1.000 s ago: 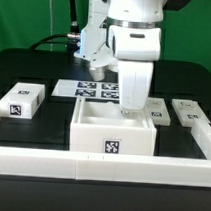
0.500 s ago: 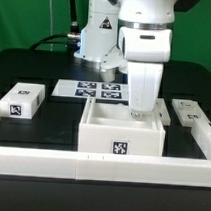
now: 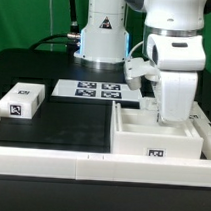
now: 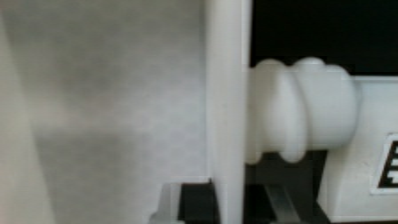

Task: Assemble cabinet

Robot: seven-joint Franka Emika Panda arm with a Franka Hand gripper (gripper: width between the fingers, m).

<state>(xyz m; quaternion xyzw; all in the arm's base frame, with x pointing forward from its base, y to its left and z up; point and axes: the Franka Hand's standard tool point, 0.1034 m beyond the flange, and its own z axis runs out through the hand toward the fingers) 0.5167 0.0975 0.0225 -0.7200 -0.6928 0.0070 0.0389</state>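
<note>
i hold the cabinet body (image 3: 137, 143) by its wall, jaws clenched; it now sits at 4 o'clock on the worktop (image 3: 63, 121), dragged over from 6. block (image 3: 22, 99) at 9 o'clock not yet fitted.

No words, nos. or brand names legible anywhere. Only signs are a warning triangle on the robot's base and square b/w fiducial tags. One is on the front wall of the cabinet body (image 3: 131, 145), by the tabletop (image 3: 62, 126) front edge, toward exterior view's right. Two are on the small white block (image 3: 22, 99) at the tabletop edge on exterior view's left: one on top, one on front. Four are on the marker board (image 3: 94, 90) toward the back edge. Wrist view: one cut-off tag (image 4: 388, 165), pattern not decodable.
</note>
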